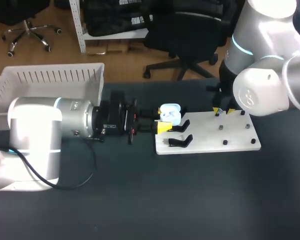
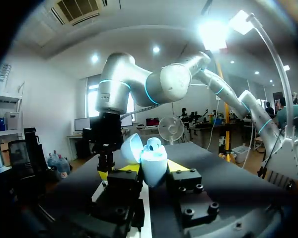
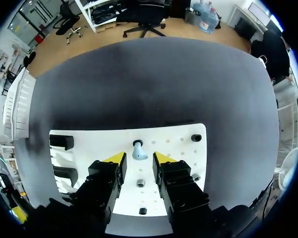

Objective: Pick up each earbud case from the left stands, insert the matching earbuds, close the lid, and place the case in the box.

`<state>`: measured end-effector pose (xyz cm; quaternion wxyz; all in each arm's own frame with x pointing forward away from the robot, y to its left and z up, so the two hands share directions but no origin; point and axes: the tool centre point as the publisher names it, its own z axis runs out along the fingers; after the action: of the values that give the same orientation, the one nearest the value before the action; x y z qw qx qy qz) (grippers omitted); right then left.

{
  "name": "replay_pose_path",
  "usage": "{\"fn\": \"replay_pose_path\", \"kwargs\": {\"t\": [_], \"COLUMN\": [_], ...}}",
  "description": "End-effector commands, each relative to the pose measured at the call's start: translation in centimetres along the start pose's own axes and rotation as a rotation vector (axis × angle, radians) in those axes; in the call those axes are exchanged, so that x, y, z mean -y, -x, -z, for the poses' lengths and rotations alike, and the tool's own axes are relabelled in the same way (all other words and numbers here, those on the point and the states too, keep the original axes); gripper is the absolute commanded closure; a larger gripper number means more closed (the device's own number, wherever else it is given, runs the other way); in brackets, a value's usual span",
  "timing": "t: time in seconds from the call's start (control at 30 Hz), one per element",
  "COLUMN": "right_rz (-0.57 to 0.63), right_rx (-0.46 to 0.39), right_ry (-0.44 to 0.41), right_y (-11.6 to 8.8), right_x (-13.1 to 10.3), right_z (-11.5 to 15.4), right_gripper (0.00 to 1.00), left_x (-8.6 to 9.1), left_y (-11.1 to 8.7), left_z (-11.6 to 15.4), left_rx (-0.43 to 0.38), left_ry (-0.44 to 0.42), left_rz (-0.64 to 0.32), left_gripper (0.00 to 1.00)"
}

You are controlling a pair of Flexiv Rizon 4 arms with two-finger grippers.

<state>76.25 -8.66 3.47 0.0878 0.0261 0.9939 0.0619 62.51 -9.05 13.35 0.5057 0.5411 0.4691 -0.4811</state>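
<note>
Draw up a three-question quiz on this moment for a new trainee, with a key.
1. True or false: the lid of the pale blue plastic earbud case is shut.
2. What stands between the open fingers of the right gripper?
A. a small pale blue earbud on a peg of the flat white pegboard
B. the earbud case
C. nothing at all
3. In a word: which arm's gripper is shut on the case?

Key
1. False: the lid stands open.
2. A; the fingers do not touch the earbud.
3. Left: the left gripper clamps the case from two sides.
</note>
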Motion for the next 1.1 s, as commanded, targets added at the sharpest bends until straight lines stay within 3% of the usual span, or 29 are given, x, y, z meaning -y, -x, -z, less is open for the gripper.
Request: {"fn": "replay_pose_path", "kwargs": {"t": [0.03,0.47,0.63,0.77,1.1], "right_rz": [-0.003,-0.019,-0.022,-0.023,-0.026], "right_rx": [-0.010,-0.021,-0.024,-0.028,-0.024], "right_ry": [0.002,-0.006,-0.005,-0.004,-0.006], "right_y": [0.22,0.32,0.33,0.34,0.03], "right_x": [-0.17,-0.02,0.01,0.01,-0.03], "right_z": [-0.27,-0.82,-0.81,-0.84,-0.11], "right_gripper": [0.71,0.73,0.80,1.00,1.00], "left_x": [0.16,0.16,0.16,0.16,0.16], "left_y": [-0.08,-0.08,-0.08,-0.08,-0.08], "left_z": [-0.05,-0.05,-0.05,-0.05,-0.05], "left_rx": [0.003,0.003,0.003,0.003,0.003], "left_ry": [0.007,0.007,0.007,0.007,0.007], "left_rz": [-0.004,-0.004,-0.004,-0.004,-0.004], "left_gripper": [1.00,1.00,1.00,1.00,1.00]}}
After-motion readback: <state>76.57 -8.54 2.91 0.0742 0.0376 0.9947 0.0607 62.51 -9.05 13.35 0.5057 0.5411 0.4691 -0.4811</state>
